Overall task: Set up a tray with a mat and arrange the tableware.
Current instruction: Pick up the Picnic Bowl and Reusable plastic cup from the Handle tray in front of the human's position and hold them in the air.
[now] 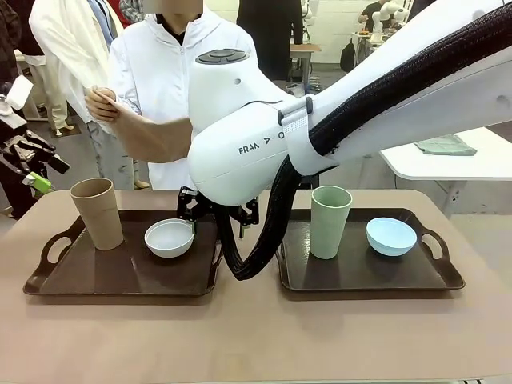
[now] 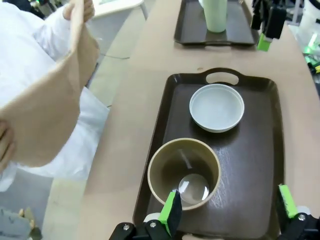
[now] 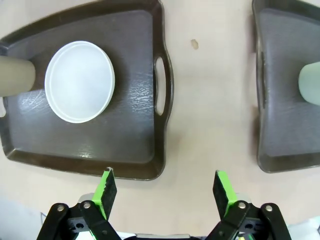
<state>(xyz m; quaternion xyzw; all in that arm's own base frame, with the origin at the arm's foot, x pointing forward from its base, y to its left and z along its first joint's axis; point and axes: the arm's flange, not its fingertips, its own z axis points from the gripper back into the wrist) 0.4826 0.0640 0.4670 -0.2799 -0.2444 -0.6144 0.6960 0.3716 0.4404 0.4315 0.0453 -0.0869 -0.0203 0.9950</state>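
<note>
Quick one on the tray job: my left gripper [image 2: 229, 200] hangs off to the left of the tan cup [image 2: 184, 170], fingers spread wide and holding nothing. I reckon it's lined up there because the cup is the tallest thing to clear. The cup stands upright beside the white bowl [image 2: 217, 107], and both sit straight on the bare left tray [image 2: 250, 165] with no mat under them. The mat [image 2: 50, 115] is up off the table [image 1: 256, 336], held in the person's hand [image 2: 82, 7] at the far side, probably waiting for room. My right gripper [image 3: 165, 182] hovers over the strip of table between the trays, just by the left tray's handle, also wide open and empty. The pale green cup [image 1: 330, 222] and light blue bowl [image 1: 391, 236] sit on the right tray [image 1: 360, 272].
</note>
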